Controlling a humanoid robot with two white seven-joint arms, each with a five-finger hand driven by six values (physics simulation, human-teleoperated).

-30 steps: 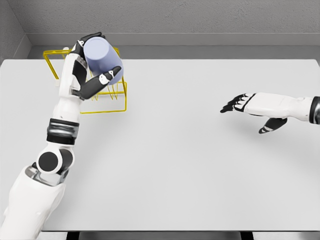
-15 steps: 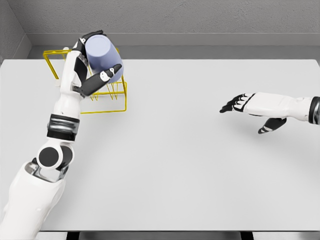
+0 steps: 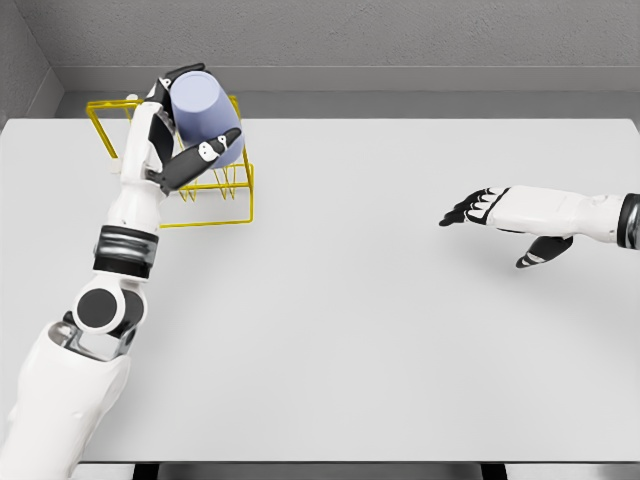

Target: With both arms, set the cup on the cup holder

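The task was well along but not finished. The left hand (image 3: 185,125) was clasped around the lavender cup (image 3: 205,120), fingers at the far side of it and the thumb across its near side, and it held the cup tilted over the yellow wire cup holder (image 3: 235,205) at the far left corner of the white counter (image 3: 380,330). The cup's flat closed end faced up and toward the camera, so its mouth seemed to be turned down toward the wire prongs inside the frame. Whether the rim already touched a prong, or was just above them, could not be told, because the cup and the thumb hid the spot where they would meet.

The right hand (image 3: 500,215) was well apart from all this, stretched low over the right side of the counter with its fingers extended and relaxed, holding nothing. Judging by that, its share of the work looked to be done or not needed for the last step, though the pictures alone could not settle which.

What remained, as a judgement: the cup had to be lowered and settled on the holder so that it would stand without support, and then the left hand had to let go and draw clear. With the grip so close to the wires, catching a finger on the frame looked like the main risk.
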